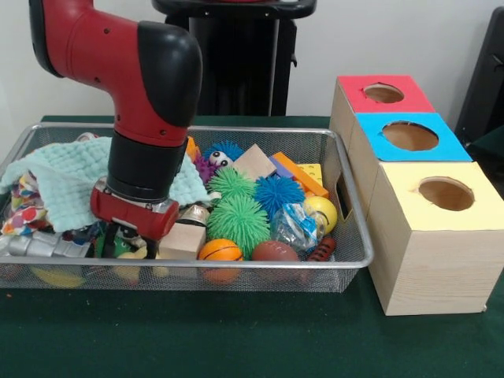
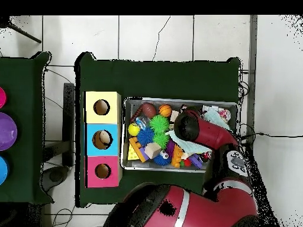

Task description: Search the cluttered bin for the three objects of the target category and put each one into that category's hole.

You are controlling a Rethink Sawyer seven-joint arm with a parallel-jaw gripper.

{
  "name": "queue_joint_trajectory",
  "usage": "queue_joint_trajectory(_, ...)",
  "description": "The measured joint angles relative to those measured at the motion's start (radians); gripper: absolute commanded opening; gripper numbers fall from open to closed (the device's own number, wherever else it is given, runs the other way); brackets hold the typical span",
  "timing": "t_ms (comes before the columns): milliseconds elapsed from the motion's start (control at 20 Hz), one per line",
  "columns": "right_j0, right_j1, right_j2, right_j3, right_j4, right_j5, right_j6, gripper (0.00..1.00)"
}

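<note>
Gripper (image 1: 126, 236) is being held low in the bin (image 1: 358, 236), down among clutter at the front-view left, just beside a plain wooden cube (image 1: 183, 240). Its tips are being hidden by toys and mesh; fingers are spread, but whether they are closed on sth between them cannot be told.

Risks, as judged from here: a wrong item is likely being crowded against the tips, e.g. the cube or the mint cloth (image 1: 67, 177) draped under the wrist; if cloth is being snagged, it could be dragged up w/ other toys. A soft bun could also be squashed deeper and lost under the pile. Carry path is long too: the red-topped box (image 1: 358, 98) is sitting at the far end of the row, behind the blue-topped box (image 1: 441, 146) and yellow-topped box (image 1: 472, 209), so a drop into the wrong hole is being risked.

No tan/pale bun toy is being clearly made out in either view; possibly one is being covered by cloth or arm. The hole (image 1: 383, 93) is lying well apart from the gripper, past the bin's opposite end.
</note>
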Motion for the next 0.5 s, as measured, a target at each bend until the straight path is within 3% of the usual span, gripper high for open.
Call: queue_joint_trajectory(500, -0.017, -0.020, 0.047, 0.020, 0.000, 0.024, 0.000, 1.00)
